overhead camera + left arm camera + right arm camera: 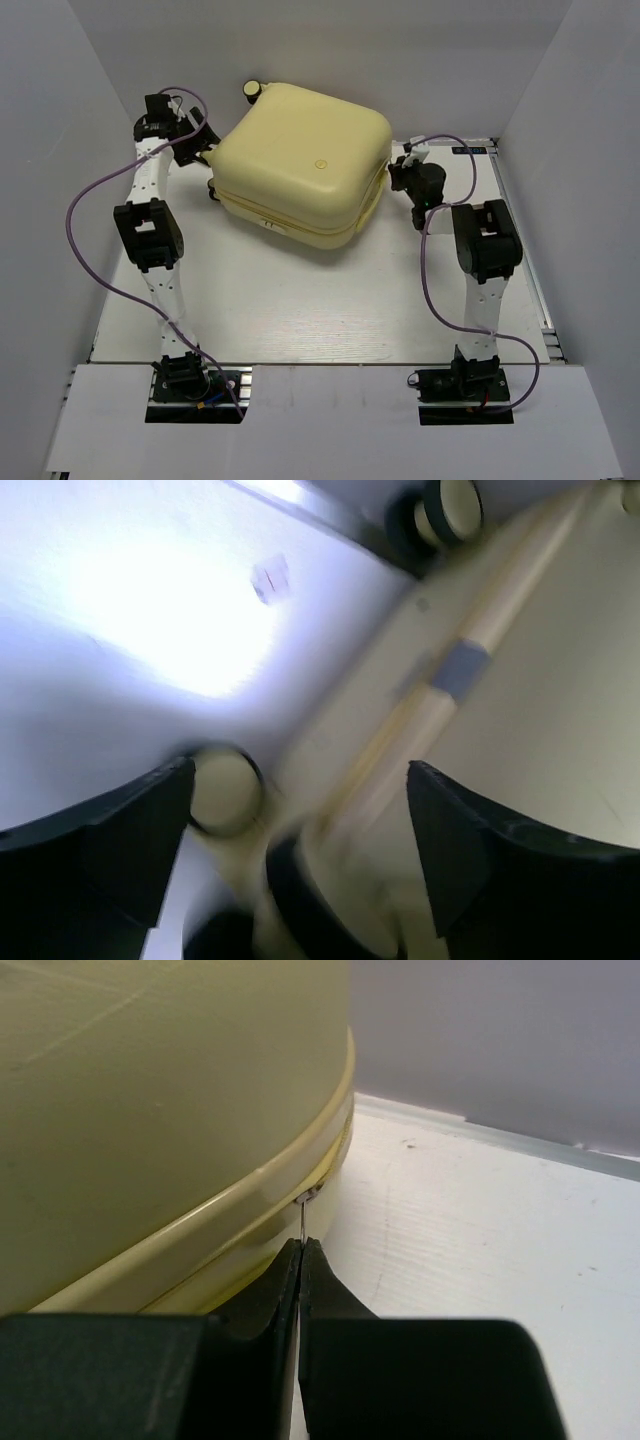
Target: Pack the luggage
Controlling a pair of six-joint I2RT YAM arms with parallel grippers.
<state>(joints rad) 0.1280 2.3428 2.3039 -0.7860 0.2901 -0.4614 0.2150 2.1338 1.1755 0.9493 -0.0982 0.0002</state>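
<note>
The closed yellow suitcase [300, 165] lies on the counter [300, 310] toward 12 o'clock. The left tool [200, 148] gapes wide by its 9 o'clock wheels [225, 790]; the right tool [301, 1252], at 3 o'clock, pinches a zipper pull [304, 1215].

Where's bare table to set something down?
Widest: table between luggage and the near edge. Small patch far right, by the wall. Crowded: left end effector at the wheels; right end effector pinching the zipper pull.
</note>
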